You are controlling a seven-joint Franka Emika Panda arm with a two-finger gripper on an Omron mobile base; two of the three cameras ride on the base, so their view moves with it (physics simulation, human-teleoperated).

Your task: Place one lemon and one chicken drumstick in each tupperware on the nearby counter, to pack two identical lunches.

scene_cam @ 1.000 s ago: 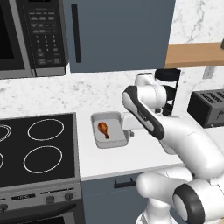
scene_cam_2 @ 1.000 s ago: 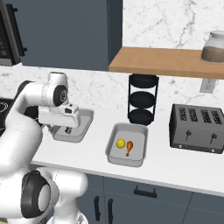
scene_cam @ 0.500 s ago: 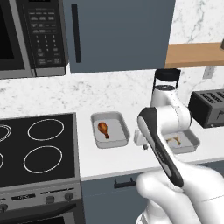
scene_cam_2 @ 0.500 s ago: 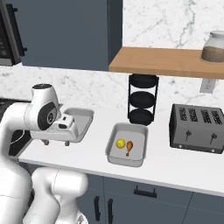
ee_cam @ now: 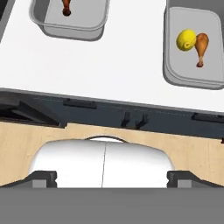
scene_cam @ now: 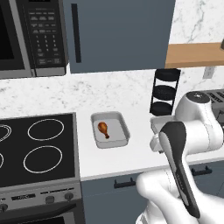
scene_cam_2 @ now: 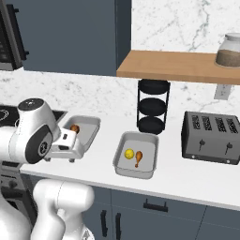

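Two light-grey tupperware trays sit on the white counter (scene_cam_2: 187, 176). The left tupperware (scene_cam_2: 91, 119) (scene_cam: 111, 143) (ee_cam: 70, 30) holds one chicken drumstick (scene_cam: 103, 128) (scene_cam_2: 74, 128). In the right tupperware (scene_cam_2: 133, 171) (ee_cam: 192, 81) a yellow lemon (scene_cam_2: 129, 153) (ee_cam: 186, 39) lies beside a second drumstick (scene_cam_2: 138, 157) (ee_cam: 202, 47). My gripper (scene_cam_2: 68, 153) (ee_cam: 111, 179) hangs open and empty at the counter's front edge, in front of the left tray and pointing down.
A black three-tier rack (scene_cam_2: 152, 105) stands behind the right tray, with a toaster (scene_cam_2: 213, 138) to its right. A wooden shelf (scene_cam_2: 178, 65) carries a jar (scene_cam_2: 229, 49). The stove (scene_cam: 35, 148) and microwave (scene_cam: 26, 35) are at the left.
The arm has drawn back from above the left tray toward the counter's front edge. The gripper stays open and empty. Trays and food have not moved.
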